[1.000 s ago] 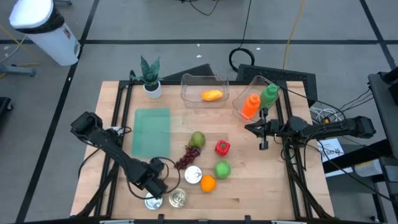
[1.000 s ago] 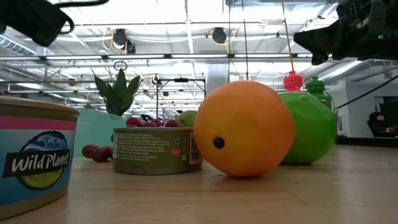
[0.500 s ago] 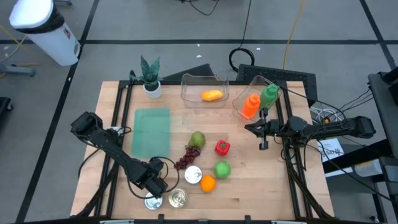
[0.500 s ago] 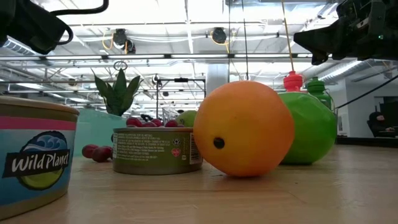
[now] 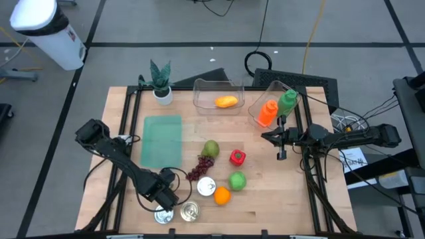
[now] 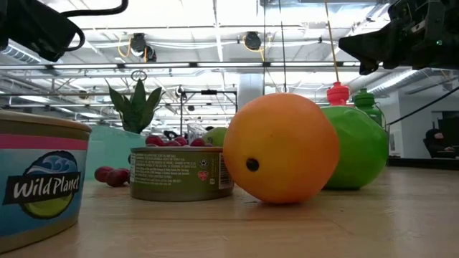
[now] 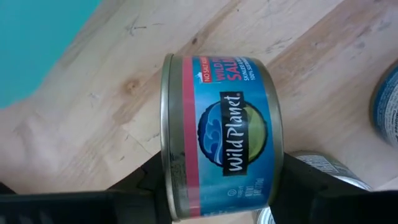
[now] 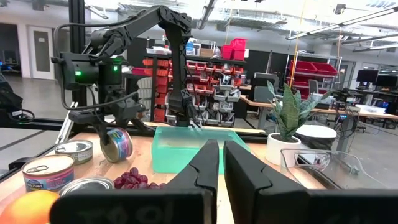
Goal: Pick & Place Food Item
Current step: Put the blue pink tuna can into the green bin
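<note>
A blue-and-pink Wild Planet can (image 7: 224,137) sits between the fingers of my left gripper (image 7: 224,179), which is shut on it and points down near the table's front left (image 5: 166,197). The right wrist view shows this can (image 8: 116,144) on its side, on the table top. In the high view the gripper hides it. My right gripper (image 8: 217,163) is shut, holds nothing, and hovers at the table's right side (image 5: 282,139). My left gripper pinches the can between its two fingers, one on each flat end: the rimmed end (image 7: 166,168) and the opposite end (image 7: 280,168). The fingers come from above, pointing down. The can lies on its side in the hold, label outward, still resting on the wood.
Three more cans (image 5: 161,216), (image 5: 190,212), (image 5: 206,186) stand near the front edge, beside an orange (image 5: 222,196). A green apple (image 5: 237,180), red pepper (image 5: 237,157), pear (image 5: 211,149) and grapes (image 5: 198,168) lie mid-table. A green mat (image 5: 163,139), plant (image 5: 161,83) and clear bins (image 5: 218,93) lie farther back.
The dark part of my left arm at the low view's upper left has shifted slightly. Nothing else has moved.
</note>
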Controlling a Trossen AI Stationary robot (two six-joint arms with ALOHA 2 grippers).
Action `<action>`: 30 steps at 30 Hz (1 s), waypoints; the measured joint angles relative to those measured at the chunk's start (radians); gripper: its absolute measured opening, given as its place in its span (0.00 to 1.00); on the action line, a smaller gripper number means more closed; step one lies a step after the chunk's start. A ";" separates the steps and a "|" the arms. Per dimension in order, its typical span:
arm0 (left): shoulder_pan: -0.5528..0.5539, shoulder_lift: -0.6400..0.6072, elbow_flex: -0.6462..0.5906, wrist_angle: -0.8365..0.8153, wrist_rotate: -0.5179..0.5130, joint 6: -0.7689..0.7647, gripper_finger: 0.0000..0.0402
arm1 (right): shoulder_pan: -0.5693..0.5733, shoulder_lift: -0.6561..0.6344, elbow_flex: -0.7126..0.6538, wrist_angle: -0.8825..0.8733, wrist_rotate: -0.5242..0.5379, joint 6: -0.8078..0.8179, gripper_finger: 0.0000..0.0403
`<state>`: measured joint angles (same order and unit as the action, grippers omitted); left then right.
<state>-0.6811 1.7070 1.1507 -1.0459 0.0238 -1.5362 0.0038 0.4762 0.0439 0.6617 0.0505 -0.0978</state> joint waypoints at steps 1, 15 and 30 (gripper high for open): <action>0.000 -0.004 0.000 -0.001 0.000 0.005 0.47 | 0.000 0.000 0.000 0.000 0.000 0.000 0.03; 0.042 -0.296 0.020 -0.082 -0.104 0.035 0.47 | 0.000 0.000 0.000 0.000 0.000 0.000 0.03; 0.261 -0.482 0.019 -0.521 -0.479 0.272 0.47 | 0.000 0.000 0.000 0.000 0.000 0.000 0.03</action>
<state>-0.4199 1.2247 1.1696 -1.5666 -0.4554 -1.2642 0.0038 0.4762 0.0437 0.6617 0.0504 -0.0978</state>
